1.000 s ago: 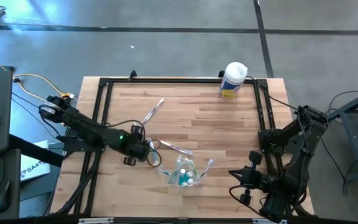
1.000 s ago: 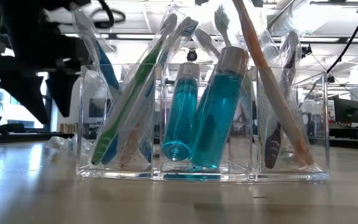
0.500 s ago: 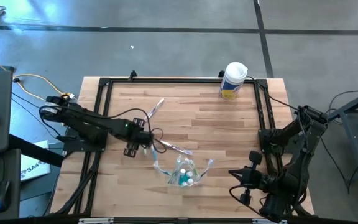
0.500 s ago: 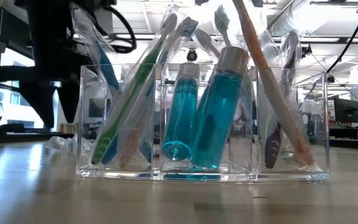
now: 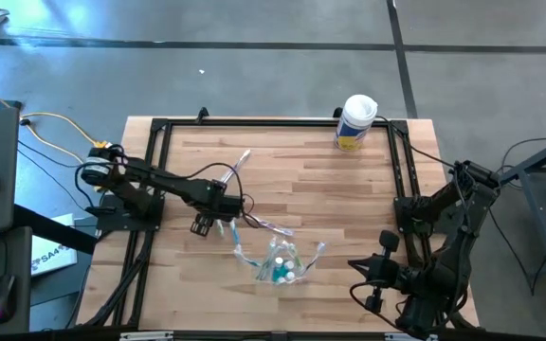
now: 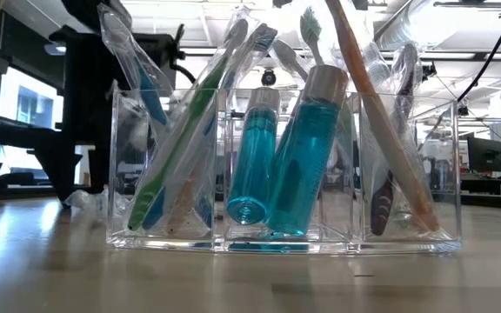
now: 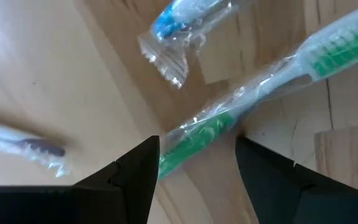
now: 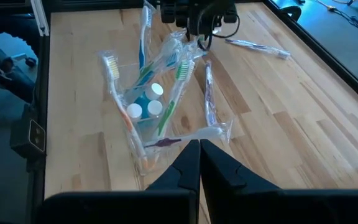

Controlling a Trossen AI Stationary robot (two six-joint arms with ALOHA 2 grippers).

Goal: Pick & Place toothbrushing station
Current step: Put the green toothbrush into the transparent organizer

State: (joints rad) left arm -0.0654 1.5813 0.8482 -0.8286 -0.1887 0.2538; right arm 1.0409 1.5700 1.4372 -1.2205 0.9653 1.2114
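Left gripper (image 7: 194, 163) now swung left-and-far from the holder (image 5: 279, 263), jaws spread astride green wrapped toothbrush (image 7: 241, 109) lying flat on table (image 5: 349, 189), ungrasped. Pick looks imminent. Right gripper (image 8: 199, 152) clenched, parked near-right.

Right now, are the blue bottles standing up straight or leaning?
Leaning. Both blue bottles tilt sideways inside the middle compartment of the clear holder.

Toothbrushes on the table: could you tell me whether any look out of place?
Yes. A wrapped green toothbrush lies flat on the wood between the open left gripper fingers, and other wrapped toothbrushes lie farther off. The rest stand in the clear holder.
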